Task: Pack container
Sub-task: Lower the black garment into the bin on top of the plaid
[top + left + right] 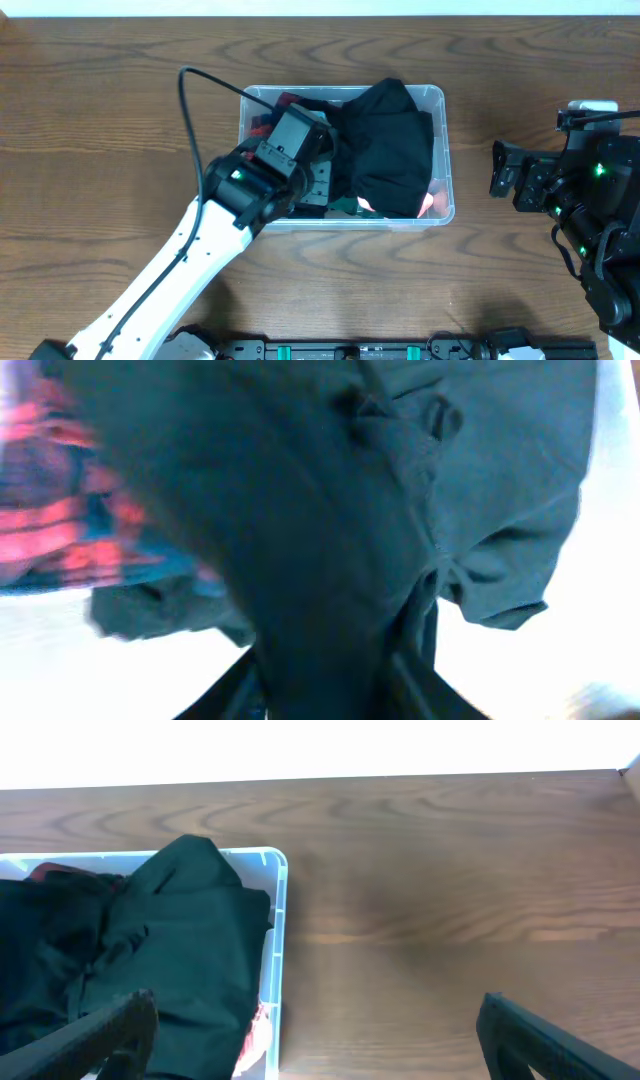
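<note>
The clear plastic container stands mid-table, filled with clothes. A black garment lies heaped on top, bulging over the far rim. My left gripper is above the container's left half. In the left wrist view its fingers are partly open around a fold of the dark garment. My right gripper is open and empty, over the table just right of the container. In the right wrist view the container's corner and the garment lie to its left.
Red and blue plaid cloth lies under the garment at the container's left end. Something pink-red shows at the near right corner. A black cable loops over the table left of the container.
</note>
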Controlling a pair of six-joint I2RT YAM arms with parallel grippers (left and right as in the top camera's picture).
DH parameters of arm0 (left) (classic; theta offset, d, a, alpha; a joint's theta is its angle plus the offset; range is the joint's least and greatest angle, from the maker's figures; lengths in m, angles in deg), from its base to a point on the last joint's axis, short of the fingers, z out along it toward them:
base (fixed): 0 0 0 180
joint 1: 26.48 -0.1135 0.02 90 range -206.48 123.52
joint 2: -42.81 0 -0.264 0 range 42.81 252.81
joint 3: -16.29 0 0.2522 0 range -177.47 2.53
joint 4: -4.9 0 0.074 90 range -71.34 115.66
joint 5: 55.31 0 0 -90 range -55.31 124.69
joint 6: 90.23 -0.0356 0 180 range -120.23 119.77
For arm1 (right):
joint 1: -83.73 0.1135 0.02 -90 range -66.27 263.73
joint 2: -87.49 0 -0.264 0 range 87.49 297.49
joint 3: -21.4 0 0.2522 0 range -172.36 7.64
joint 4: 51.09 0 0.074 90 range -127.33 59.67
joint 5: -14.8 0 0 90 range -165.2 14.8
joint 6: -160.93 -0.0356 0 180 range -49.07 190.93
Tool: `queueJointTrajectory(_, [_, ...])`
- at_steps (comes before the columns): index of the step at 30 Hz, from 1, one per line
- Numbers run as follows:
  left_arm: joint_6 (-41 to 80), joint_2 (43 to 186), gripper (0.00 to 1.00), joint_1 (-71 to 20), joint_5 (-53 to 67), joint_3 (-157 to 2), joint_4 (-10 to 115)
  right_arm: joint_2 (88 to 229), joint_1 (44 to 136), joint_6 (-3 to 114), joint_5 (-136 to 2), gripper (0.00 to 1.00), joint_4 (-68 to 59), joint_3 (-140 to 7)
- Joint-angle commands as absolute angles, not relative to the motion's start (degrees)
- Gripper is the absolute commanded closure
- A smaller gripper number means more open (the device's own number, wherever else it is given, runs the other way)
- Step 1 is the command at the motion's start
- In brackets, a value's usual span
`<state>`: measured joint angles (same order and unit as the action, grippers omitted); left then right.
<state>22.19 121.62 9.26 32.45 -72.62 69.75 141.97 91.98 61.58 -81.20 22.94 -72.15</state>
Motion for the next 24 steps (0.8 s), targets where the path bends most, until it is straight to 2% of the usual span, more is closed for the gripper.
queueJointTrajectory(1, [22.3, 118.9, 0.57, 9.4, 38.0, -73.5, 70.8, 141.9, 91.6, 62.4, -81.4, 0.01, 23.0, -72.5])
queueJointTrajectory(5, [21.2, 115.3, 0.55, 9.4, 43.2, -73.8, 70.8, 141.9, 91.6, 62.4, -81.4, 0.01, 23.0, -72.5])
queueJointTrajectory(13, [10.2, 112.9, 0.55, 9.4, 42.9, -75.5, 62.6, 141.9, 91.6, 62.4, -81.4, 0.01, 23.0, -72.5])
queueJointTrajectory(17, [3.7, 118.2, 0.55, 9.4, 39.7, -75.5, 58.8, 141.9, 91.6, 62.4, -81.4, 0.01, 23.0, -72.5])
queueJointTrajectory(24, [6.0, 133.6, 0.56, 9.4, 39.6, -75.4, 61.8, 141.9, 91.6, 62.4, -81.4, 0.01, 23.0, -72.5])
